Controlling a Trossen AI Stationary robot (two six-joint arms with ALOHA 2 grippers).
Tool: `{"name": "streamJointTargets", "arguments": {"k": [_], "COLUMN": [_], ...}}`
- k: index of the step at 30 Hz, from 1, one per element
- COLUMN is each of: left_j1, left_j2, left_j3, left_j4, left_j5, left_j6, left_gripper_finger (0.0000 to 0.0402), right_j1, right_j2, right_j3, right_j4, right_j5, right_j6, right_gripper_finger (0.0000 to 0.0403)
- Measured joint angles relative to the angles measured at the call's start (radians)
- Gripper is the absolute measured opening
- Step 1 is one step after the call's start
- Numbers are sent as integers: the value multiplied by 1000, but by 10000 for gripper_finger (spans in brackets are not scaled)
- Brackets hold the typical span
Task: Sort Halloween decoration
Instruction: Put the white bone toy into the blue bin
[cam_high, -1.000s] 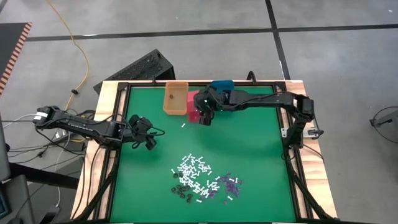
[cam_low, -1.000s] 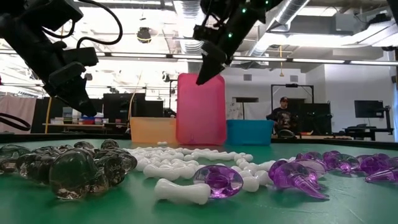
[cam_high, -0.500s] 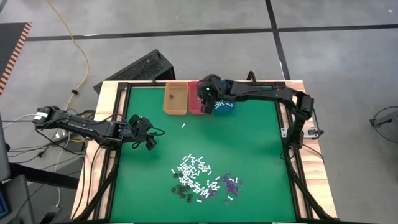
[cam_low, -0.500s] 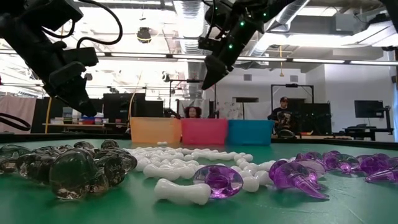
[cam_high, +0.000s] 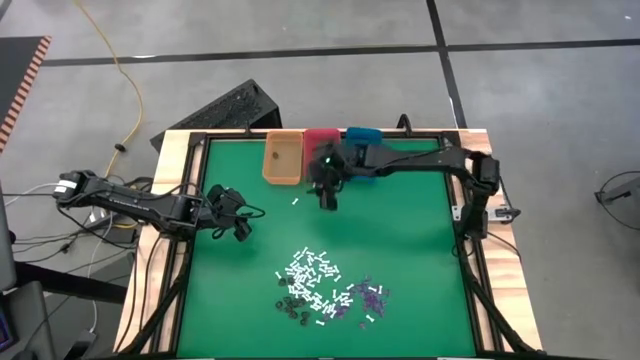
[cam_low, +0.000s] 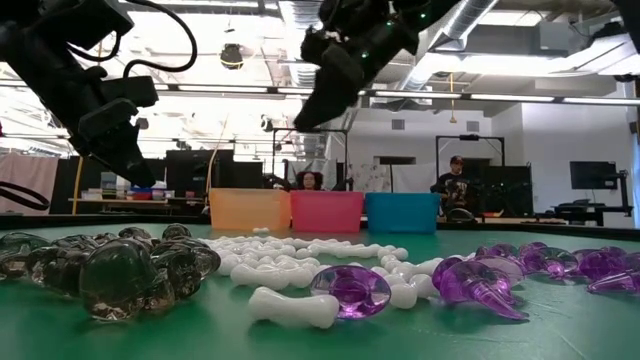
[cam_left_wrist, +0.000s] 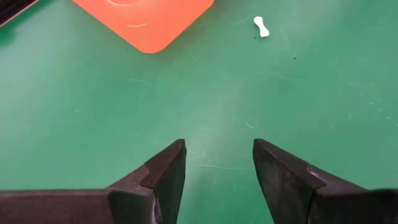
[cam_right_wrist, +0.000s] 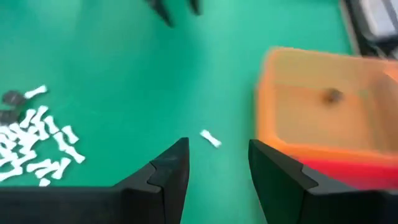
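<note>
My workplace, a robotics lab: beyond my green table (cam_low: 560, 330), monitors (cam_low: 592, 175), exposed ceiling ducts (cam_low: 300, 20) and a seated person (cam_low: 456, 190).

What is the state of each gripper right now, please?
Left gripper: open, holding nothing, over bare green mat.
Right gripper: open, holding nothing, beside the orange bin.

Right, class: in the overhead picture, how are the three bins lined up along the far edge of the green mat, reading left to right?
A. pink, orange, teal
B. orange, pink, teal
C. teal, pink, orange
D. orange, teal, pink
B: the orange bin sits leftmost, the pink bin in the middle and the teal bin on the right; the low view shows the same order.
</note>
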Motion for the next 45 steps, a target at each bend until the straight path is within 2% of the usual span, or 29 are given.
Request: {"name": "streamJointTargets", "arguments": {"k": [5,13,21,29,40,45], "left_j1": [0,1,2,2,4,4], "left_j2": [0,0,0,0,0,0], "left_j3": [0,0,0,0,0,0], "left_j4": [0,-2,-1,-2,-2,-2], "left_j5": [2,17,19,17,19,18], "left_j6": [0,3,2,0,3,3], "left_gripper_finger": [179,179,179,179,179,179], "right_j1": [48,49,15,17,22,38], "right_j2": [112,261,310,372,369,370], "right_j3": [0,-1,1,4,4,76], "right_j4": [111,318,368,432,413,392], "right_j5": [9,8,-53,-67,-13,-12], "right_j6": [-54,-11,-10,-5,-18,-14], "right_gripper_finger": [194,194,194,194,194,194]}}
